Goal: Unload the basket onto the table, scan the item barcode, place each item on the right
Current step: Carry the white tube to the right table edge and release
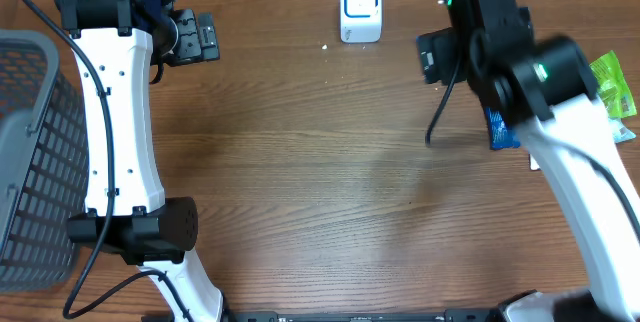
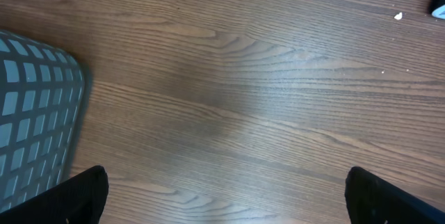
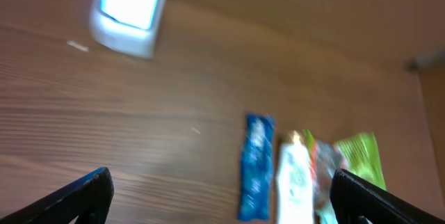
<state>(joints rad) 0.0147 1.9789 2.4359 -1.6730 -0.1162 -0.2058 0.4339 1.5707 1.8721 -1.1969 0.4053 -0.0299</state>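
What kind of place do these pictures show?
Probably a mock shop checkout on a wooden table: a small white scanner, a grey mesh basket and packaged goods lying together.

Scanner: white box (image 1: 360, 7) with a glowing pale-blue face, upright.
Blue packet: long and flat (image 3: 256, 167), well right of the scanner (blurred).
White tube: (image 3: 295, 182) just beside the blue packet, away from the scanner.
Green packet: (image 3: 361, 158) farthest from the scanner.

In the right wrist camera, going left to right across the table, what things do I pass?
white scanner → blue packet → white tube → green packet
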